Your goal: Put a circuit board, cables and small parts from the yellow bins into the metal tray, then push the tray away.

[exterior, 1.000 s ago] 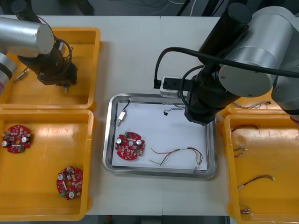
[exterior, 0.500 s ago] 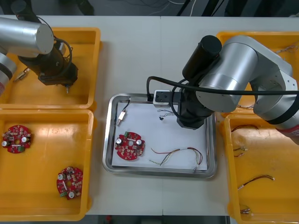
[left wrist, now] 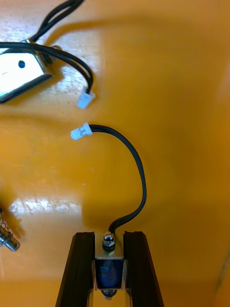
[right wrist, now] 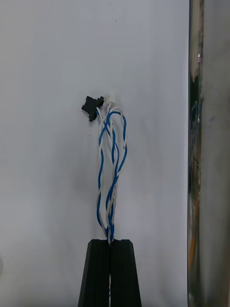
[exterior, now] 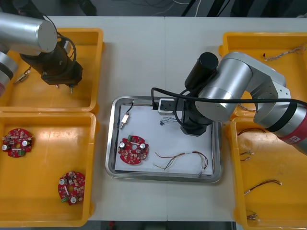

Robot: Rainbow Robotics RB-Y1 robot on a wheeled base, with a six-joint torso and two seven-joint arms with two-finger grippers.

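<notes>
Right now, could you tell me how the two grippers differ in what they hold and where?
The left gripper is shut on a small metal part trailing a black cable; the right gripper is shut on a twisted blue and white cable. The left gripper is over a yellow bin, the right gripper over the metal tray. Both hold something.

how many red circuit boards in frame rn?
3 circuit boards. Two lie in the near left yellow bin: one toward its far left corner, one nearer its front. The third is in the metal tray, left side. The left arm and right arm may hide more.
</notes>
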